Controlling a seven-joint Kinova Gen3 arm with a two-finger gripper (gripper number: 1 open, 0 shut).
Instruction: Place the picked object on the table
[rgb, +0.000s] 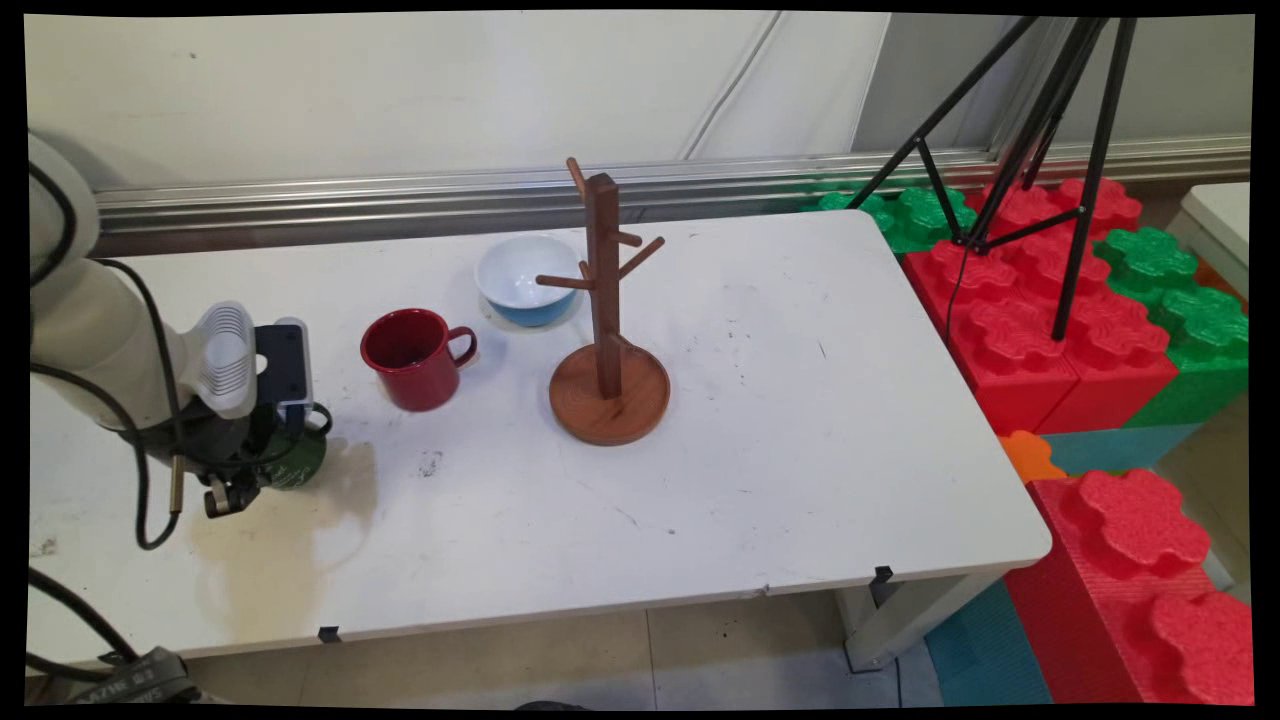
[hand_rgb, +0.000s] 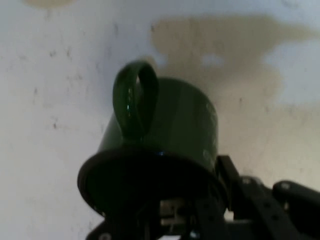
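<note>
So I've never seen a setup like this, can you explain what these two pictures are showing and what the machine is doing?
The machine is a white robot arm with a black two-finger gripper, working at a white table. The main view comes from a fixed camera looking down across the table. The hand view comes from a camera on the arm's hand, looking along the gripper. On the table stand a red mug, a white and blue bowl and a wooden mug tree. The gripper is down at a green mug, with a finger reaching over its rim. Whether it is actually clamped on the mug, I cannot tell.
</note>
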